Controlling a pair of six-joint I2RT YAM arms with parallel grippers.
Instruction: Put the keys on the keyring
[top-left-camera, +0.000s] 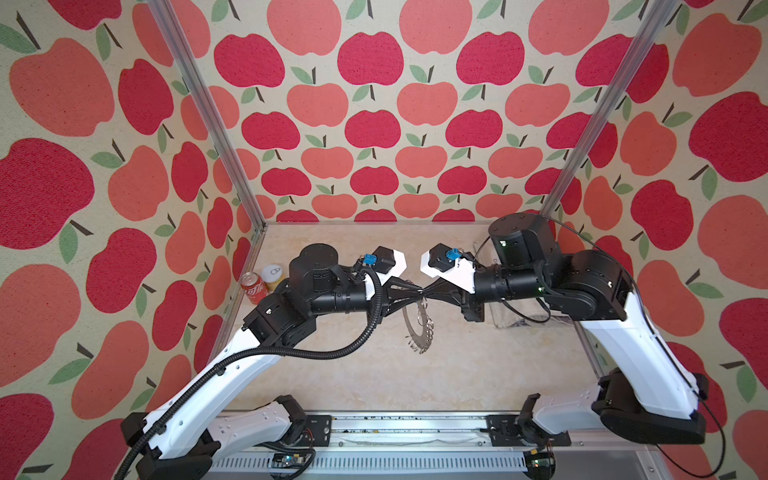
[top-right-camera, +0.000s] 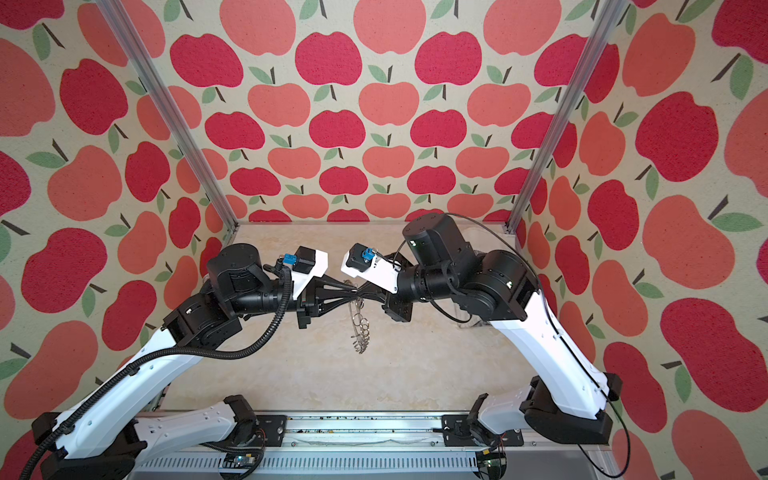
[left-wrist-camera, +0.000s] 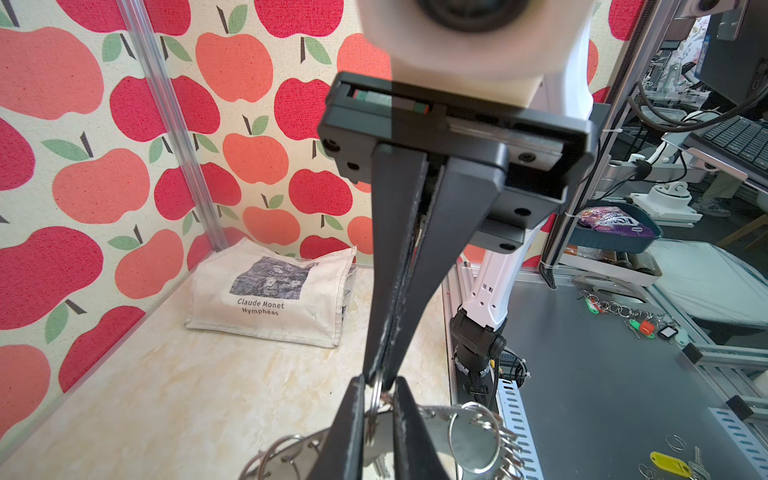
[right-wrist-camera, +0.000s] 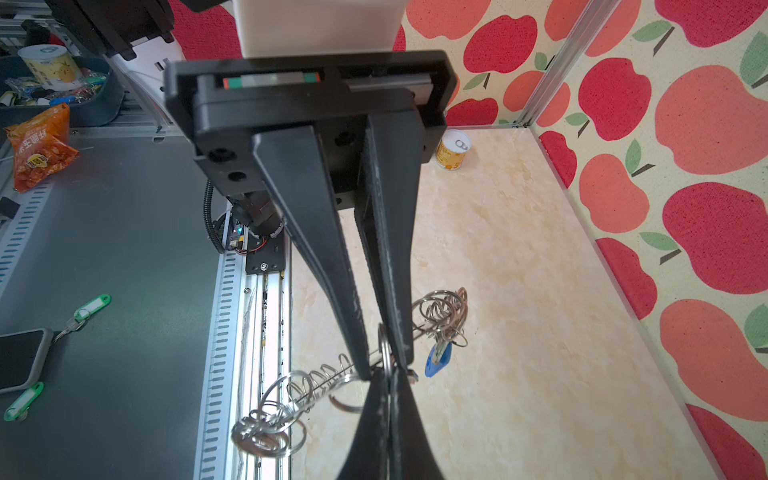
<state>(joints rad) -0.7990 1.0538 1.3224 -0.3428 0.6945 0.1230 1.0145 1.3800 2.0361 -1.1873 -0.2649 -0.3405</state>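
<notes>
Silver keyring (top-left-camera: 411, 332) hangs edge-on over the table's (top-left-camera: 374, 374) middle, both grippers meeting tip to tip. Left gripper clamps tight on a rim ring; right gripper, barely parted, is around it too. Blue-tagged key (right-wrist-camera: 438, 359) dangles from the fringe

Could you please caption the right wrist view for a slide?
Left gripper and right gripper meet tip to tip at the keyring, blue-tagged key hanging from its rim.

A red soda can (top-left-camera: 254, 288) and a yellow can (top-left-camera: 273, 275) stand side by side at the tabletop's (top-left-camera: 353, 382) left edge. A folded white cloth bag (left-wrist-camera: 270, 295) printed "Claude Monet" lies in a corner of the apple-patterned walls (top-left-camera: 374, 124).
</notes>
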